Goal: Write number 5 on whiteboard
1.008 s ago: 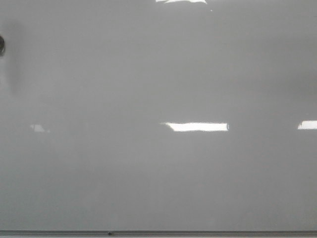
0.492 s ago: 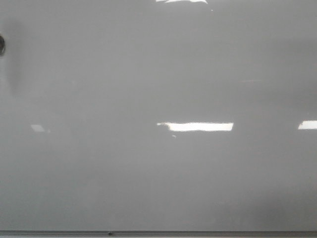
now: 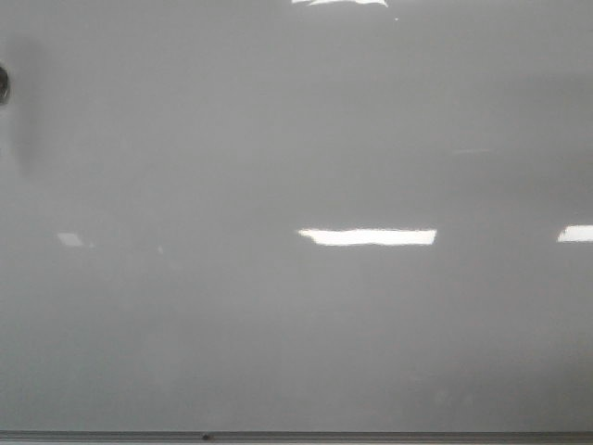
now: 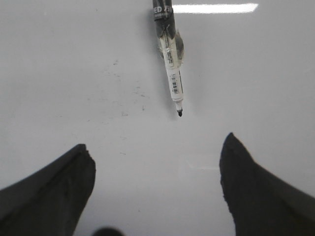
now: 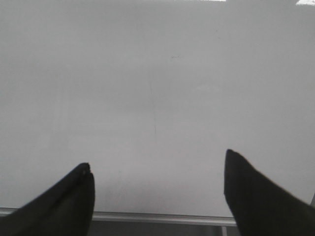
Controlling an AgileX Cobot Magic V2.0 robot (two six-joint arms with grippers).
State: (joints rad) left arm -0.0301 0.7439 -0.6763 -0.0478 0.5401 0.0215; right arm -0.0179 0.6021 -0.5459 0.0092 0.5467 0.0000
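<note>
The whiteboard (image 3: pixel 278 139) is glossy pale grey and fills the front view, with its grey frame edge along the bottom. No number 5 shows on it in any view. In the left wrist view a marker (image 4: pixel 170 59) with a black tip and no cap lies on the board (image 4: pixel 74 73), ahead of my left gripper (image 4: pixel 156 152), which is open, empty and apart from it. My right gripper (image 5: pixel 157 172) is open and empty over the board (image 5: pixel 147 73), near its frame edge (image 5: pixel 157 217). Neither gripper shows in the front view.
A small dark round object (image 3: pixel 3 83) sits at the board's left edge in the front view. Faint smudges (image 4: pixel 140 93) mark the board beside the marker. Bright light reflections (image 3: pixel 366 236) lie on the surface.
Only the light reflections on the board shift slightly; nothing else visibly moves in the front view.
</note>
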